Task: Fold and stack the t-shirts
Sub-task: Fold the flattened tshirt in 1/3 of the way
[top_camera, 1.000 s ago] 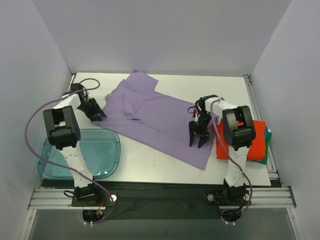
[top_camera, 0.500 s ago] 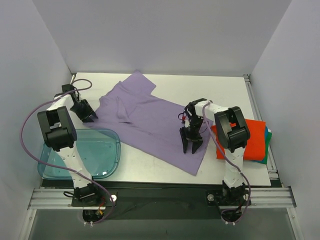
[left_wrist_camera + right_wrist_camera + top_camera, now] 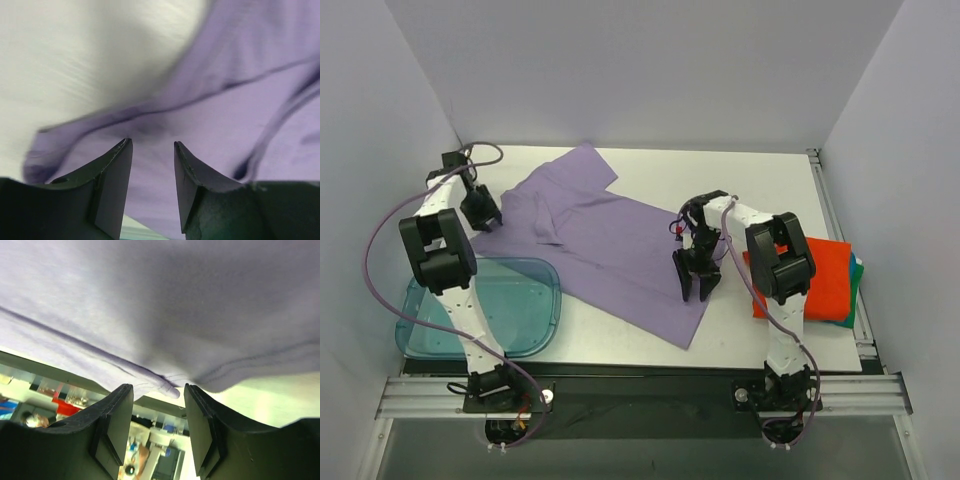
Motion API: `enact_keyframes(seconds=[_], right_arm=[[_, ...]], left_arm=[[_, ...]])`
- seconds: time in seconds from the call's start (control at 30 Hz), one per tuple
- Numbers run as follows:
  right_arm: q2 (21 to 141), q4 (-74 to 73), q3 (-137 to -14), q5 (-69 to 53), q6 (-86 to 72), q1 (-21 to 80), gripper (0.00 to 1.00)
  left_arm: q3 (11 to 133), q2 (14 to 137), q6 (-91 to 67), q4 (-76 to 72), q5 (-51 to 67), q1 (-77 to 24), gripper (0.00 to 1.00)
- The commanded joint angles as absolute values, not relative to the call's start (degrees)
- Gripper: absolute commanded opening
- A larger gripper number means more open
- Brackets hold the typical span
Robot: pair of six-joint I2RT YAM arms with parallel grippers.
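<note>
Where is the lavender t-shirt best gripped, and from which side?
Likely opposite edges: the lavender t-shirt lies spread out diagonally, so only its rims can be pinched. Far-left edge from the left, by the left gripper; stitched hem from the right, by the right gripper.

A plain lavender-purple t-shirt (image 3: 610, 240), without print and with slightly darker seam lines at its hems, is set against a white table (image 3: 750, 180). A solid bright orange-red t-shirt (image 3: 825, 285) and a green-teal t-shirt (image 3: 858, 268), shown only as a thin edge, are also unpatterned. A tray (image 3: 520, 300) is seen in translucent blue and the walls (image 3: 650, 70) in pale grey-white, while the arms (image 3: 782, 265) are coloured white with black joints, the left gripper (image 3: 152, 142) and right gripper (image 3: 159, 386) black, and the cables (image 3: 375, 250) purple.
</note>
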State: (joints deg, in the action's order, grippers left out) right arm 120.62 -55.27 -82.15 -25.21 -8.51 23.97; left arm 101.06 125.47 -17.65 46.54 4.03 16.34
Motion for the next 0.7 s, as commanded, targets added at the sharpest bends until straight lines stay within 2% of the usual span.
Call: enact_keyframes(seconds=[0.0, 0.2, 0.5, 0.67], right_arm=[[115.93, -60.12, -86.57, -22.68, -8.44, 22.86, 0.46], [113.47, -60.21, -89.21, -23.03, -10.28, 19.17, 0.46], [119.7, -59.41, -93.6, -23.91, -10.72, 17.23, 0.46], [120.06, -58.89, -93.69, -24.52, -11.07, 16.7, 0.46]], left_arm=[[106.08, 123.15, -16.34, 47.11, 4.48, 9.68, 0.49], [100.56, 118.66, -19.24, 46.41, 6.23, 3.52, 0.5], [86.32, 112.59, -19.95, 44.65, 5.18, 1.58, 0.48], [84.81, 112.94, -21.18, 41.84, 7.73, 0.71, 0.47]])
